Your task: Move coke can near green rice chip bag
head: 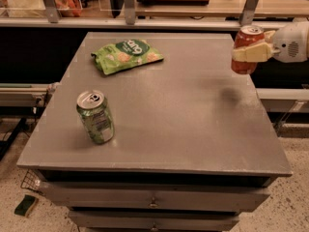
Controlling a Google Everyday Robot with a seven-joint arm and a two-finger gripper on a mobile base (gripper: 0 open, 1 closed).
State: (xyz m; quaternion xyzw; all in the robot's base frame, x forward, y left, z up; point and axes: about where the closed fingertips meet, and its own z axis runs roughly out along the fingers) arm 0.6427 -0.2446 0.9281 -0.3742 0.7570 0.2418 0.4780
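In the camera view, the only view here, the gripper (243, 53) is at about 2 o'clock of the grey table (183, 129), over its right edge. Its pale fingers (256, 52) are closed around the middle of the coke can (247, 38); one finger crosses the front of the can and the other is hidden behind it. The can stands upright in the grasp. A dark shadow lies on the table below and to the left of it, so I judge that the can is off the surface.

The green rice chip bag (126, 54) lies flat at about 11 o'clock of the table, well apart from the can. A green can (95, 116) stands at about 8 o'clock, far from both.

As for handling, the can is stiff but has a thin wall and a smooth, slippery skin. I cannot tell whether it is full or empty, so its weight is not known. The grasp on the middle of the body seems the right place, because it keeps the can upright, and a moderate squeeze should hold it without denting. The bag is soft and light and would shift easily if touched, so the can should come down just beside it, not on it.
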